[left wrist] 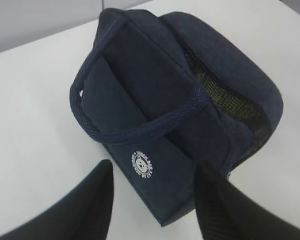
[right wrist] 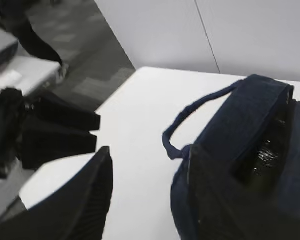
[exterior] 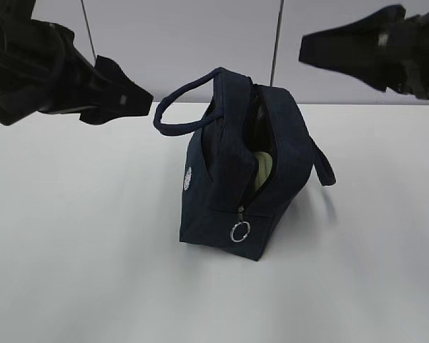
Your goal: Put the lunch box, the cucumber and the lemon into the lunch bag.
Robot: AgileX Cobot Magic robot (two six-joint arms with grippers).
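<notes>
White tabletop (exterior: 71,214) bears the lunch bag (exterior: 229,179), round white logo (left wrist: 143,164) readable; both end effectors hover part-open, empty.

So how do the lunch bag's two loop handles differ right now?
On the boxy dark navy fabric lunch bag, the left loop handle arches out and up above the white table, while the right loop handle droops down beside the bag's side. The left one shows its full loop; the right one is mostly hidden behind the bag. Both are the same navy fabric.
</notes>
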